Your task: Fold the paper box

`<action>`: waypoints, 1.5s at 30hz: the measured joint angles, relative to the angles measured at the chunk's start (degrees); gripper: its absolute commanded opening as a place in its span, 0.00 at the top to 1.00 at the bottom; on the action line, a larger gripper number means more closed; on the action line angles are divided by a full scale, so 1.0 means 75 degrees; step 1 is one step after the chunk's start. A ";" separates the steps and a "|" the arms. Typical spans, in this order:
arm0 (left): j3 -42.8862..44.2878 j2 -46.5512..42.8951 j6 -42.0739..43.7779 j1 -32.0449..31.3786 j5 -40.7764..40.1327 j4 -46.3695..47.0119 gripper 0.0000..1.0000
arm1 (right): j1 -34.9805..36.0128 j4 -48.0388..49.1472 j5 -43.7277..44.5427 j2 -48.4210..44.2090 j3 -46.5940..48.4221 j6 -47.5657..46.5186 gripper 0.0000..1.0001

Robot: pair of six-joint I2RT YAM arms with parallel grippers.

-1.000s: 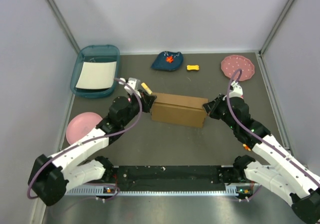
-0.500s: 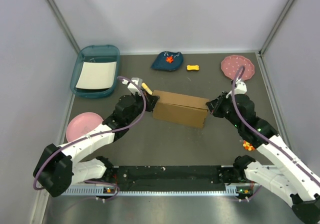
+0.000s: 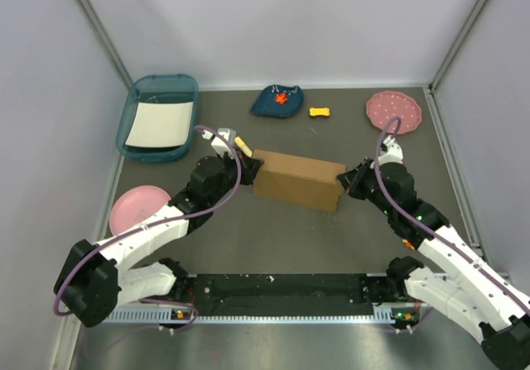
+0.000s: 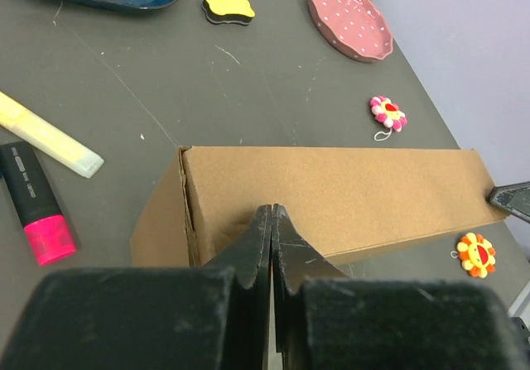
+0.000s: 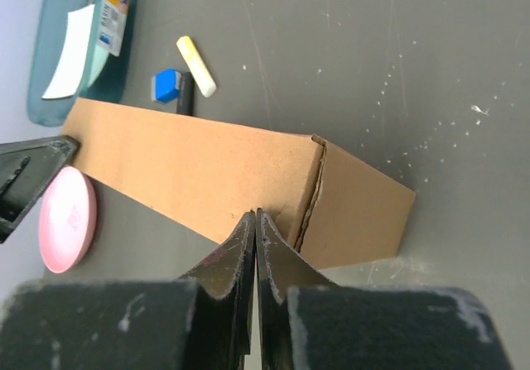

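I see a dark grey tabletop (image 3: 273,229), scuffed and speckled with dust, boxed in by plain pale walls (image 3: 290,22) and metal corner posts (image 3: 98,31). Light's soft, even.

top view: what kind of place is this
Probably a robot test cell in a lab: plain grey panel walls enclose a dark grey tabletop, two white robot arms are bolted to its near edge, and a brown cardboard box lies on it.
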 measured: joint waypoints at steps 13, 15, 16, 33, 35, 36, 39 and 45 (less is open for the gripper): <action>0.0029 -0.0082 0.0044 0.0000 0.0055 -0.0175 0.99 | -0.0023 -0.0105 -0.0085 -0.0111 0.0047 -0.0085 1.00; -0.0006 -0.0119 0.0026 -0.0006 0.0070 -0.0169 0.99 | -0.0023 -0.0085 -0.0146 0.0047 0.0073 -0.0102 1.00; -0.0064 -0.0192 0.0026 -0.0017 0.0070 -0.0160 1.00 | -0.0023 -0.0061 -0.0163 0.0087 0.0076 -0.0099 1.00; -0.1413 -0.4639 -0.0052 -0.1151 -0.0775 -0.3299 0.51 | 0.0099 -0.2474 -0.0160 -0.2037 -0.0052 -0.0026 0.71; -0.1247 -0.4712 0.0038 -0.1151 -0.1000 -0.3602 0.49 | 0.0099 -0.2623 -0.0029 -0.2081 0.0143 -0.0029 0.69; -0.1134 -0.4712 0.0093 -0.1151 -0.1107 -0.3704 0.49 | 0.0099 -0.2637 0.0015 -0.2092 0.0210 -0.0026 0.69; -0.0828 -0.4712 0.0178 -0.1151 -0.1268 -0.3803 0.46 | 0.0099 -0.2632 0.0114 -0.2124 0.0326 -0.0015 0.65; -0.0819 -0.4861 0.0143 -0.1151 -0.1577 -0.3844 0.38 | 0.0099 -0.2675 -0.0012 -0.2063 0.0166 0.0079 0.56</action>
